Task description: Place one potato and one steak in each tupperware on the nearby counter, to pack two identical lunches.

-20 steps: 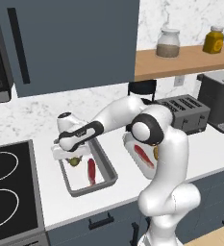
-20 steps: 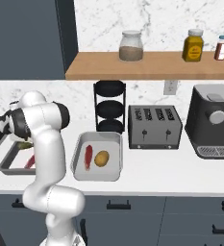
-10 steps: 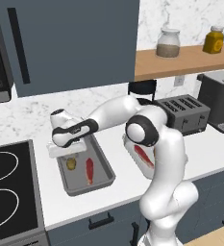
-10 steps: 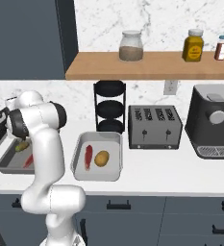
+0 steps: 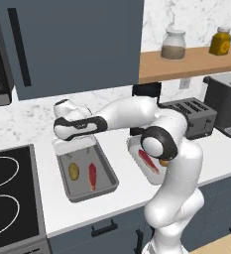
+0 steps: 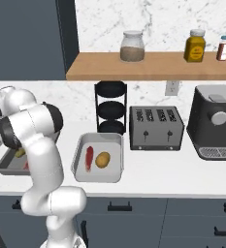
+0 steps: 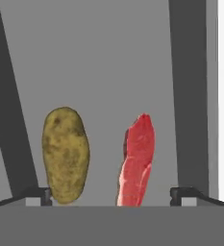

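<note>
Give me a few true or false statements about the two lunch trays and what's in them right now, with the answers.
1. The tupperware near the stovetop holds a potato and a steak. True.
2. The other tupperware by the toaster holds nothing. False: it also holds one potato and one steak.
3. In the hand view, the potato and steak lie side by side, apart. True.
4. The gripper is clamped on a potato. False: its fingers stand wide apart, holding nothing.
5. Jars sit on the wooden shelf. True.
</note>
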